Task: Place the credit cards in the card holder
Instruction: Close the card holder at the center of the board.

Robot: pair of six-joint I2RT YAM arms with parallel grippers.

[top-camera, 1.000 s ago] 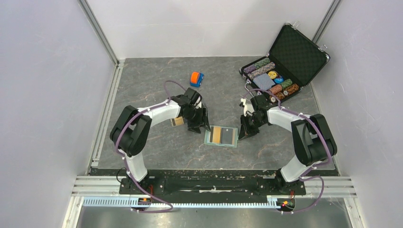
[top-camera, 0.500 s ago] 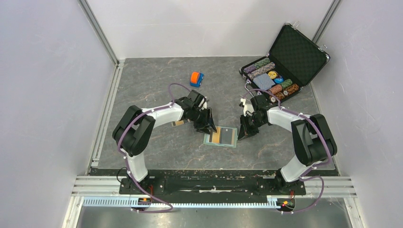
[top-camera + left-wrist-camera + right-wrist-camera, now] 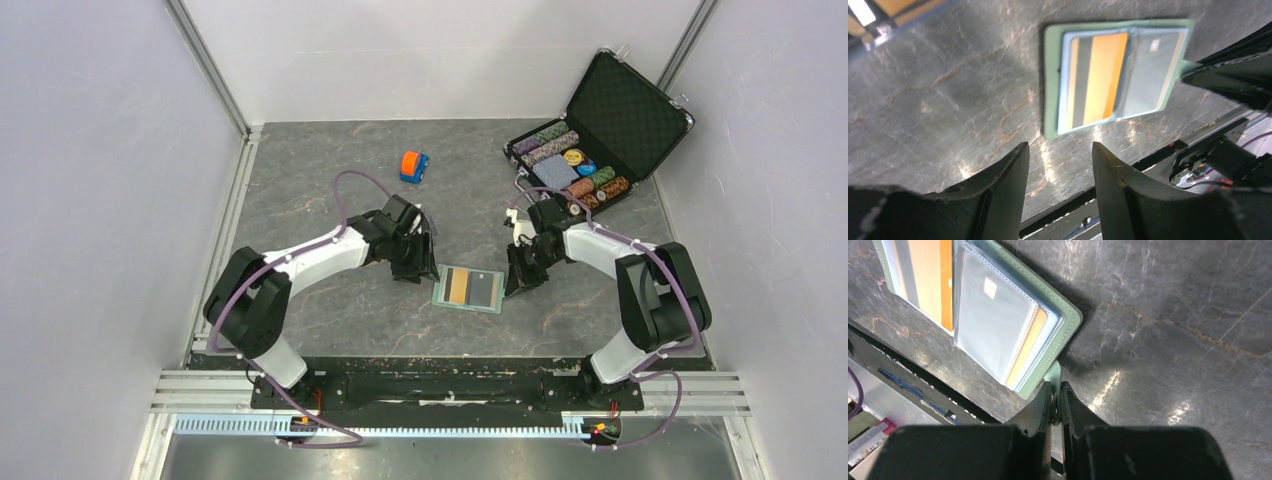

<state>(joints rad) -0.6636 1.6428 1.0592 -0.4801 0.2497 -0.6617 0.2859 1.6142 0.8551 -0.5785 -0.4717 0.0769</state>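
Table (image 3: 330,170): 1, grey marble-look top, everything sits on it.
Arms: 2. Left arm (image 3: 310,255) reaches in from the L, right arm (image 3: 610,250) from the R, both bent toward the middle.
Chip case (image 3: 628,112): 1, black, lid up, far R corner. Rolls of poker chips inside, too small to count.
Card holder (image 3: 470,289): 1, sage green, lying open and flat at table centre between the 2 grippers. Pale blue inside w/ clear pockets. The left wrist cam shows its green rim (image 3: 1050,90) just ahead of the fingers. The right wrist cam shows the rim (image 3: 1068,320) and a small green tab at the near edge.
Left gripper (image 3: 420,268): jaws apart, nothing between them, only bare table (image 3: 1060,150). It's just L of the holder, not touching it.
Right gripper (image 3: 517,280): fingers pinched together on the holder's green tab (image 3: 1057,390), at the holder's R edge.
Toy car (image 3: 414,165): 1, orange and blue, far side of the table, well apart from the holder.
Credit cards: 3 orange-gold seen for sure. 1 w/ a dark stripe in the L pocket (image 3: 1103,75). 1 showing only as an orange edge under the R sleeves (image 3: 1027,347). The grey panel on top of the R side (image 3: 484,288) is card or sleeve, can't tell. 1 loose on the table.
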